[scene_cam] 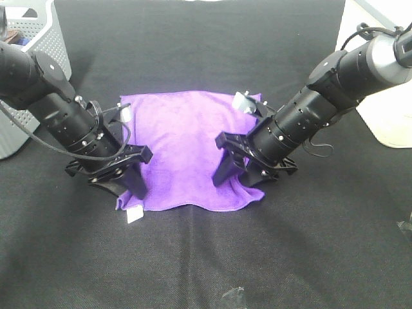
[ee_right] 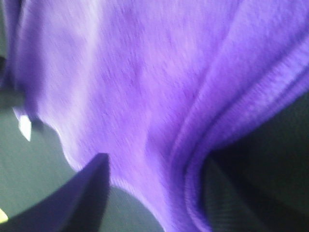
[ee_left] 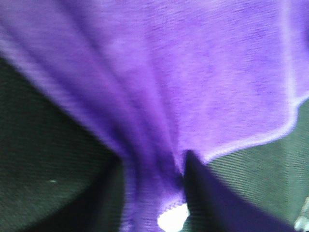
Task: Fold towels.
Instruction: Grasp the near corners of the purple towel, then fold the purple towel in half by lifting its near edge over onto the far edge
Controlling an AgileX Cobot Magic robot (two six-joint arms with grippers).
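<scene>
The purple towel (scene_cam: 183, 145) lies spread on the black tablecloth in the middle, with its white tag (scene_cam: 134, 215) at the near left corner. My left gripper (scene_cam: 129, 188) is down on the towel's near left edge. In the left wrist view, the cloth (ee_left: 193, 72) bunches into folds between the two dark fingers (ee_left: 212, 198), so that gripper (ee_left: 154, 193) is pinching it. My right gripper (scene_cam: 241, 177) is down on the near right edge. In the right wrist view (ee_right: 154, 193), a thick fold of towel (ee_right: 145, 87) sits between its fingers (ee_right: 82, 193).
A grey perforated basket (scene_cam: 32, 45) stands at the far left, close behind my left arm. A white object (scene_cam: 389, 122) sits at the right edge. Small clear bits lie near the front (scene_cam: 235, 297) and at the right (scene_cam: 405, 228). My right wrist camera shows at the towel's far right corner.
</scene>
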